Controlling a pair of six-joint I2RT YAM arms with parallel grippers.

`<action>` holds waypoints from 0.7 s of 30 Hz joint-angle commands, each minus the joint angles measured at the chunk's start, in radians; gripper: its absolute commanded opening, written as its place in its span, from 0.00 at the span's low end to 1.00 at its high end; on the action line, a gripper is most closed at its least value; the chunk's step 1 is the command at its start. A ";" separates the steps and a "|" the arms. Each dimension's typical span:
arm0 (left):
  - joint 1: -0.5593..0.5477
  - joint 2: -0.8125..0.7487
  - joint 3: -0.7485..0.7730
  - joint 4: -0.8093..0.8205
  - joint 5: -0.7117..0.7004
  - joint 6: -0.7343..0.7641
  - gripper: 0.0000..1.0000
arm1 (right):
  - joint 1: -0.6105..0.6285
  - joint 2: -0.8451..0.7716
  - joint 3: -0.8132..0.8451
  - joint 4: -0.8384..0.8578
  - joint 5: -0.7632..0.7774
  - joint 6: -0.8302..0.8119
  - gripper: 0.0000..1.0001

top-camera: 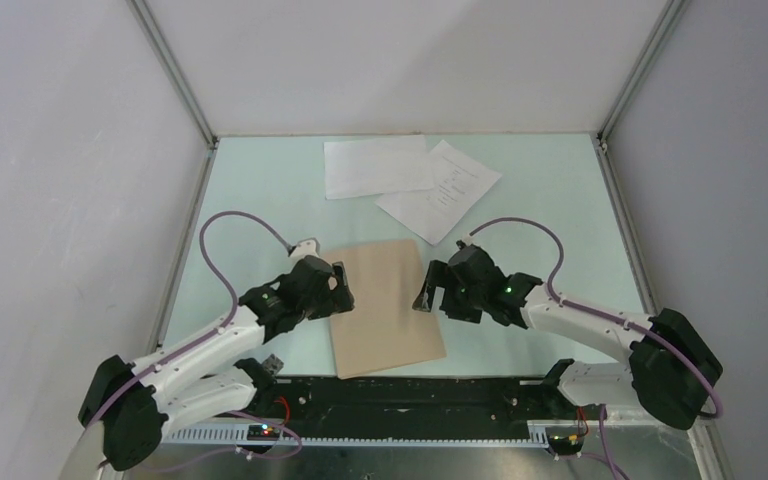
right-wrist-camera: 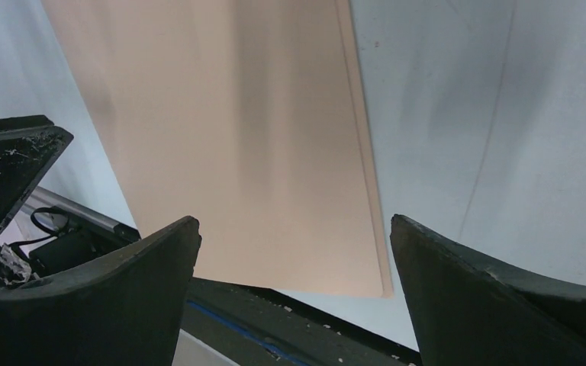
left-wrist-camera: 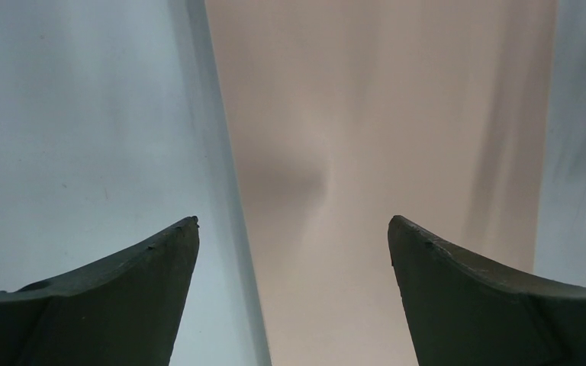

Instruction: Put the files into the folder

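Left gripper and right gripper sit at opposite long edges of the folder, which lies flat at the near table edge. Probably staged to open the cover. Both finger pairs are spread wide and hold nothing; contact with the folder not discernible. Files overlap at the far side, not yet inside.

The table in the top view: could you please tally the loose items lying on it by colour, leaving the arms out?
White: 2 (blank sheet, printed sheet)
Tan-brown: 1 (folder)
Total: 3
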State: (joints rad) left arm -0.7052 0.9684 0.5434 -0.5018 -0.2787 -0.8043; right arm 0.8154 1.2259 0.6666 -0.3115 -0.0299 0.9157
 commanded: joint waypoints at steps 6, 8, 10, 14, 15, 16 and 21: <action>-0.007 -0.099 -0.052 -0.022 0.053 -0.094 0.98 | 0.051 -0.006 -0.053 0.108 -0.006 0.053 1.00; -0.087 -0.135 -0.076 -0.062 -0.015 -0.202 0.98 | 0.048 0.009 -0.074 0.143 -0.019 0.059 1.00; -0.142 -0.153 -0.099 -0.077 -0.054 -0.293 0.98 | 0.050 0.022 -0.086 0.167 -0.028 0.062 1.00; -0.154 -0.120 -0.079 -0.073 -0.112 -0.296 0.98 | 0.053 0.006 -0.122 0.184 -0.045 0.071 1.00; -0.154 -0.115 -0.059 -0.065 -0.113 -0.277 0.98 | 0.054 -0.005 -0.130 0.173 -0.039 0.081 1.00; -0.152 -0.101 -0.050 -0.062 -0.112 -0.265 0.98 | 0.059 -0.031 -0.147 0.164 -0.032 0.090 1.00; -0.116 -0.061 -0.040 -0.024 -0.050 -0.206 0.98 | 0.089 -0.174 -0.242 0.131 0.007 0.200 1.00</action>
State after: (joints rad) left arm -0.8467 0.8921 0.4728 -0.5671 -0.3325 -1.0348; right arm 0.8787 1.1645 0.4835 -0.1806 -0.0555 1.0183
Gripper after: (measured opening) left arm 0.983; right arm 0.996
